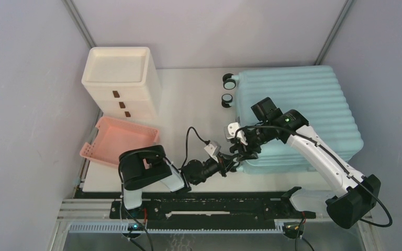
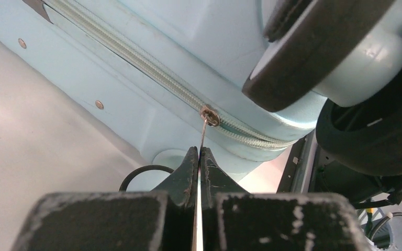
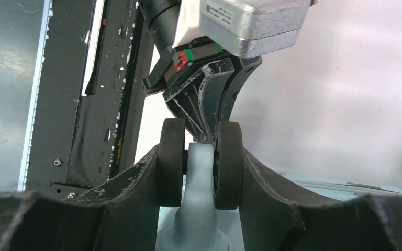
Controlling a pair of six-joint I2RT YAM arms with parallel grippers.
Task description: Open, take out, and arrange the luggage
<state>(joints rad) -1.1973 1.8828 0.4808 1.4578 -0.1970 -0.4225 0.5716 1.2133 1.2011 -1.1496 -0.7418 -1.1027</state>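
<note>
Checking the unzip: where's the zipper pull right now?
In the left wrist view, the zipper pull hangs from the luggage seam at centre, pinched by the shut left gripper, just left of a caster wheel.

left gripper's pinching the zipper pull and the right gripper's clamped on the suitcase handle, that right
Not quite. The right gripper is closed on a caster wheel of the luggage, not its handle, as the right wrist view shows. The left gripper does pinch the zipper pull.
</note>
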